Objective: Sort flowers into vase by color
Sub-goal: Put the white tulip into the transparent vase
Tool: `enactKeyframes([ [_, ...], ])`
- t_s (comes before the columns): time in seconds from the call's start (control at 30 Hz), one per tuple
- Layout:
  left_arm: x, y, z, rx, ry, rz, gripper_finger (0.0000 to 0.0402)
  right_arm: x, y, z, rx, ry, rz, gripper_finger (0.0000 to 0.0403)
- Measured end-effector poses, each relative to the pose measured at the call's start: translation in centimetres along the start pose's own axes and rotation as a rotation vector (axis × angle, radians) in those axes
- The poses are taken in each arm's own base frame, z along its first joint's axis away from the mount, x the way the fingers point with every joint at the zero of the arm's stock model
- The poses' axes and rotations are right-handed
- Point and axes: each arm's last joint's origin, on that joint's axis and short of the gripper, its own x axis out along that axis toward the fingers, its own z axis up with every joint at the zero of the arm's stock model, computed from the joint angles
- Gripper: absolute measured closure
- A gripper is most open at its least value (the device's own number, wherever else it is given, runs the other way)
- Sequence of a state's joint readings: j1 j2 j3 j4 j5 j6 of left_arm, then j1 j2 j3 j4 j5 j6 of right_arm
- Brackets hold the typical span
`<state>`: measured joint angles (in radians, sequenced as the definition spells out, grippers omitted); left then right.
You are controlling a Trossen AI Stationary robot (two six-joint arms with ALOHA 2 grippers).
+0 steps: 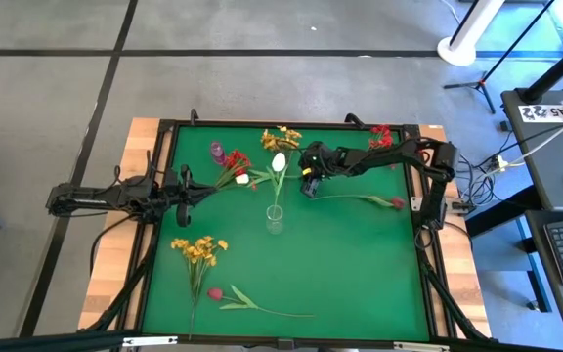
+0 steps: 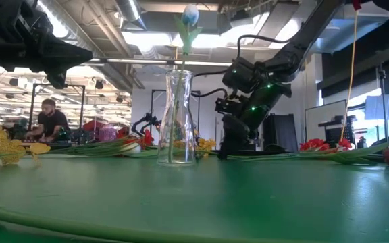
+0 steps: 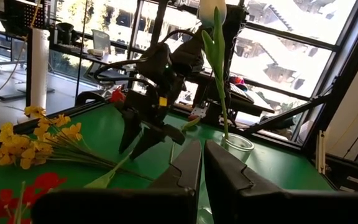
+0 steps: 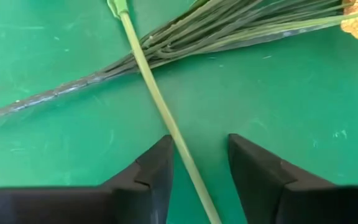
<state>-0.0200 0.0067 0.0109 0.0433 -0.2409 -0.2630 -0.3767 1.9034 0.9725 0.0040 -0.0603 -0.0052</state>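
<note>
Stem (image 4: 160,106) under the right pincer (image 4: 197,168), thin, pale green and smooth, lies flat on the green counter (image 1: 360,264) between the parted fingers, crossing a bundled sheaf of darker stems (image 4: 216,28); it looks light and springy, probably best pinched mid-length. Glass vase (image 1: 275,219) at the centre holds one white bud (image 2: 190,13), other flowers lying scattered. The left pincer (image 3: 201,174), fingers nearly together, waits at the left.

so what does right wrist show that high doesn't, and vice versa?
Only right wrist: the right gripper open, fingers straddling a thin green stem lying across a bundle of stems. Only high: the vase holding a white flower, the left gripper, and the other flowers. Both: the green mat.
</note>
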Motion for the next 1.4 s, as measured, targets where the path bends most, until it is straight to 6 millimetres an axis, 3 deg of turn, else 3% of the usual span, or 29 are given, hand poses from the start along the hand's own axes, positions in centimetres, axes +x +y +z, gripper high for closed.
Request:
enactKeyframes([
  [0.13,0.0,0.0,0.0,0.0,0.001,0.0,0.0385,0.1,0.0,-0.1,-0.008,0.01,-0.022,0.0288],
  [0.3,0.0,0.0,0.0,0.0,0.001,0.0,0.0385,-0.7,0.1,0.3,-0.015,-0.008,-0.022,0.038],
  [0.43,0.0,0.0,0.0,-0.005,0.001,0.0,0.0385,-2.4,0.2,0.6,-0.025,-0.001,-0.021,0.0387],
  [0.87,0.0,0.0,0.0,-0.023,0.0,0.0,0.0385,-13.3,2.2,3.7,-0.063,-0.248,-0.016,0.0399],
  [1.2,0.0,0.0,0.0,-0.023,0.0,0.0,0.0385,-21.2,4.7,5.5,-0.051,-0.636,0.067,0.0401],
  [1.4,0.0,0.0,0.0,-0.023,-0.001,0.003,0.0385,-24.9,6.8,5.9,-0.074,-0.844,0.149,0.0402],
])
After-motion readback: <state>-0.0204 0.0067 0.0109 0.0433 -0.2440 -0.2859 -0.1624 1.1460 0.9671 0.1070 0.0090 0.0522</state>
